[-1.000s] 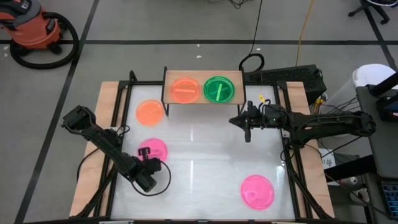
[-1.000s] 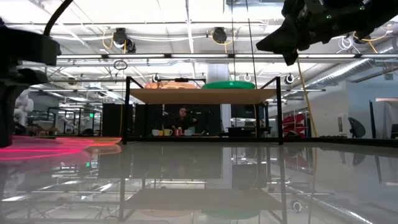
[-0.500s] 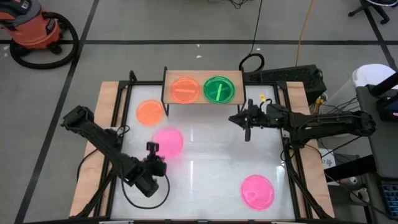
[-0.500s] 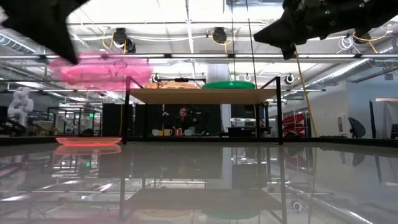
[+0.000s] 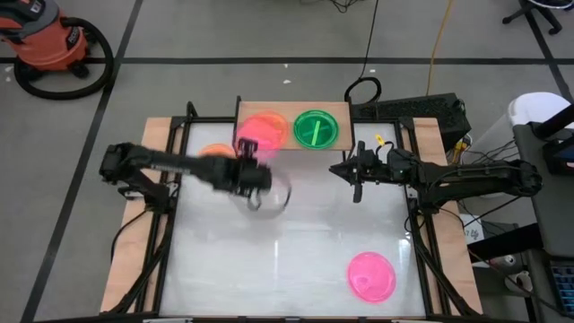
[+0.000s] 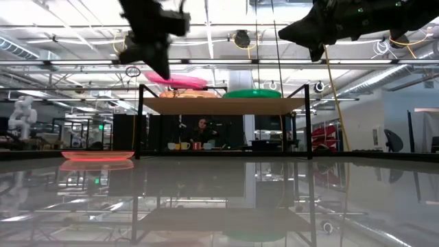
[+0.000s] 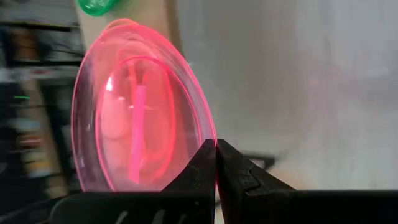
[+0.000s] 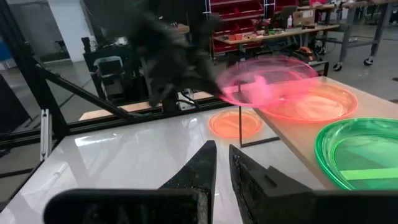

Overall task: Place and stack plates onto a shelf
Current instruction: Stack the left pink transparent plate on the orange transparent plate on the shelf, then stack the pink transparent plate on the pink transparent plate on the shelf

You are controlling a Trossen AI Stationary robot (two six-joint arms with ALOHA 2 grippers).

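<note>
Two pincers: left at work, right waiting
Left pincer (image 7: 216, 163): pinching the rim of a pink plate (image 5: 254, 133), held above the shelf's left end
Shelf (image 5: 289, 145): at the desk's far edge, carrying an orange plate (image 8: 311, 104) and a green plate (image 5: 315, 128)
Right pincer (image 5: 356, 192): fingers nearly pressed together, nothing held, raised near the shelf's right end
Desk (image 5: 296, 251): second orange plate (image 6: 97, 156) left of the shelf; another pink plate (image 5: 370, 275) at near right

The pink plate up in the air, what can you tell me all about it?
The pink plate is round, see-through neon plastic with a raised rim. The left end effector pinches its edge shut, holding it in the air roughly level over the shelf, just above the orange plate lying there.
</note>
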